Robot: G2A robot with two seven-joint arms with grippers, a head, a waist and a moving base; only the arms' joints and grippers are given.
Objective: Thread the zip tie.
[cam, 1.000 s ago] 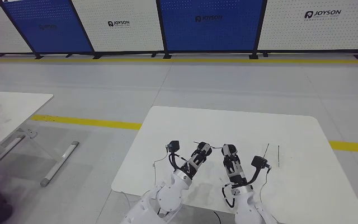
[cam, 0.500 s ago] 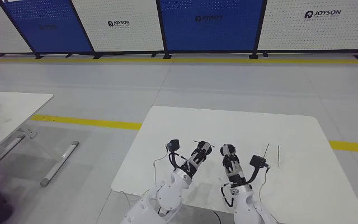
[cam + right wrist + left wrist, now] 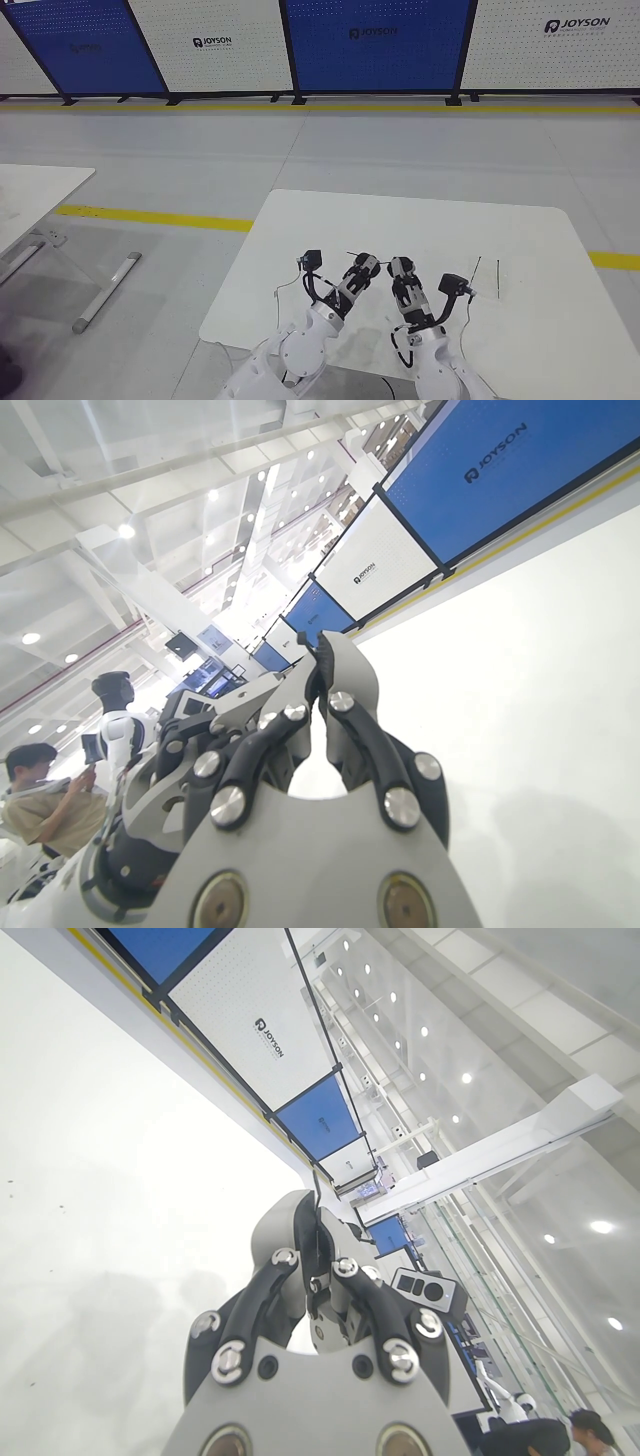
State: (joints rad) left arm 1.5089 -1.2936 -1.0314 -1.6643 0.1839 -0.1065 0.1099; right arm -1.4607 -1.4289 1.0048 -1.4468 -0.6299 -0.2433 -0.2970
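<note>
Black plastic zip tie point(image 3: 315, 1188): thin flat strap, and a short length pokes out past the tips of the left pincer point(image 3: 316, 1212). The left pincer is closed tight on it, with the strap running down between the dark pads. The right pincer point(image 3: 320, 654) is also closed and pinches the zip tie point(image 3: 302, 638) near its small square head, which sticks out beyond the tips. One strap seems to join both pincers.

Top view: both arms come up from the lower centre of the frame onto the white worktop point(image 3: 420, 215), forearms angled toward each other and pointing toward the upper edge. The left pincer point(image 3: 364, 264) sits slightly right of centre. The right pincer point(image 3: 399, 267) is just beside it on the right, tips near each other but apart. The tie is thin but can be followed between them in this view.

Two more black strips lie flat on the worktop in the lower right part of the frame. The spare strip point(image 3: 478, 266) is slightly tilted. The second spare strip point(image 3: 498, 275) is near it, not touching. Both are apart from the pincers.
</note>
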